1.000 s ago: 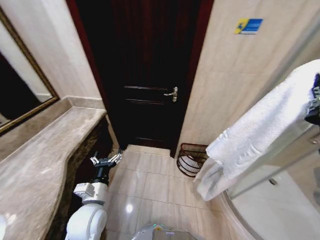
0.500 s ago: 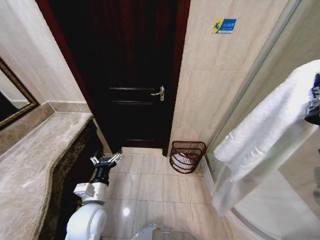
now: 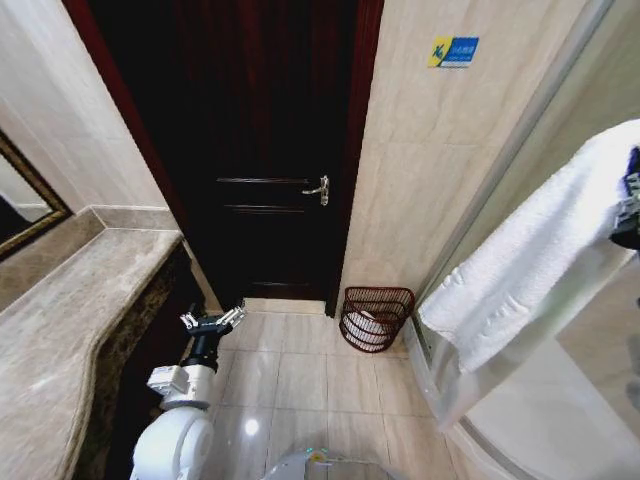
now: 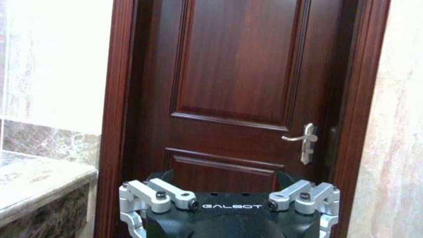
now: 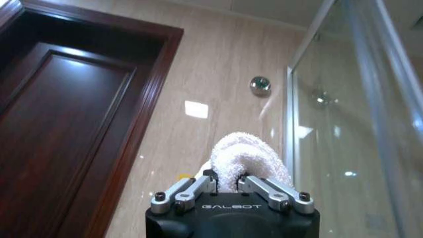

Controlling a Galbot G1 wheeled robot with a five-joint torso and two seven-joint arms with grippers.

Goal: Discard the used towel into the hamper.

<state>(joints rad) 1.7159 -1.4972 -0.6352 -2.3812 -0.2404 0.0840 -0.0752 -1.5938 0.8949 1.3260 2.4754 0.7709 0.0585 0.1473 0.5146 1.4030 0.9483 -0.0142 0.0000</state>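
The used towel [image 3: 530, 270] is white and thick, and it hangs in a long fold at the right of the head view, held high by my right gripper [image 3: 628, 205]. In the right wrist view that gripper [image 5: 228, 186] is shut on a bunched end of the towel [image 5: 250, 151]. The hamper [image 3: 375, 318], a small round reddish-brown woven basket with something white inside, stands on the floor in the corner by the door frame, below and left of the towel. My left gripper [image 3: 212, 321] hangs low beside the counter, open and holding nothing [image 4: 228, 198].
A dark wooden door [image 3: 265, 150] is shut straight ahead. A marble counter [image 3: 70, 320] with a framed mirror [image 3: 25, 205] runs along the left. The glass shower enclosure [image 3: 560, 400] curves along the right. Beige tiled floor [image 3: 300, 380] lies between them.
The head camera has swung to the right, so door and counter sit further left in the picture. The towel's hanging end has swung, and the hamper now shows whole. The left arm has kept its pose.
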